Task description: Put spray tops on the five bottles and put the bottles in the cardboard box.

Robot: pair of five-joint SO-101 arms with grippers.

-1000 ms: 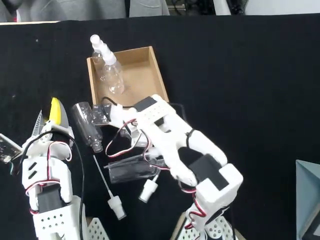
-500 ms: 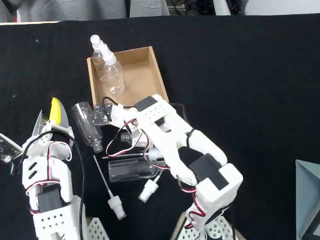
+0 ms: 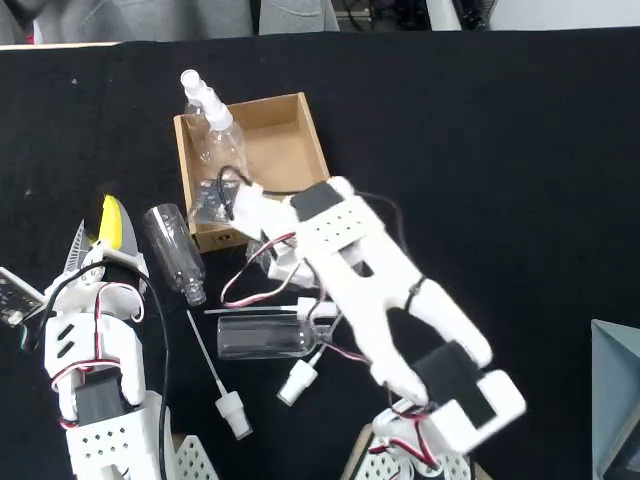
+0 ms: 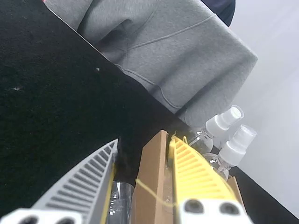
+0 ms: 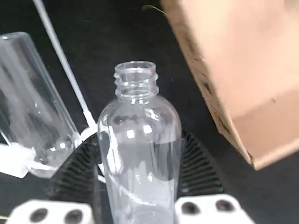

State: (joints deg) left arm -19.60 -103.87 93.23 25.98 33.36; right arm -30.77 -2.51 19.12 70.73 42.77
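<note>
i see right gripper [image 5: 139, 156] clamped on a capless bottle [image 5: 138, 112] beside a corner of the box [image 3: 285, 150]; left gripper [image 4: 142, 142] part open, empty, near left edge of tabletop [image 3: 520, 150].

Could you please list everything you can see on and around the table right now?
cardboard box: one, brown, far part of the table.
capped bottles: two, clear with white tops, in the box at its left side.
uncapped bottles: two, clear, lying on the table, one left of the box, one nearer the arm bases.
held bottle: one, clear, no top, beside the box.
loose spray tops: at least two, white with tubes, near edge; another.
table: one, black.
grey-blue object: one, right edge.
left gripper: yellow and grey fingers, open.
right gripper: black pads, shut on the held bottle.
</note>
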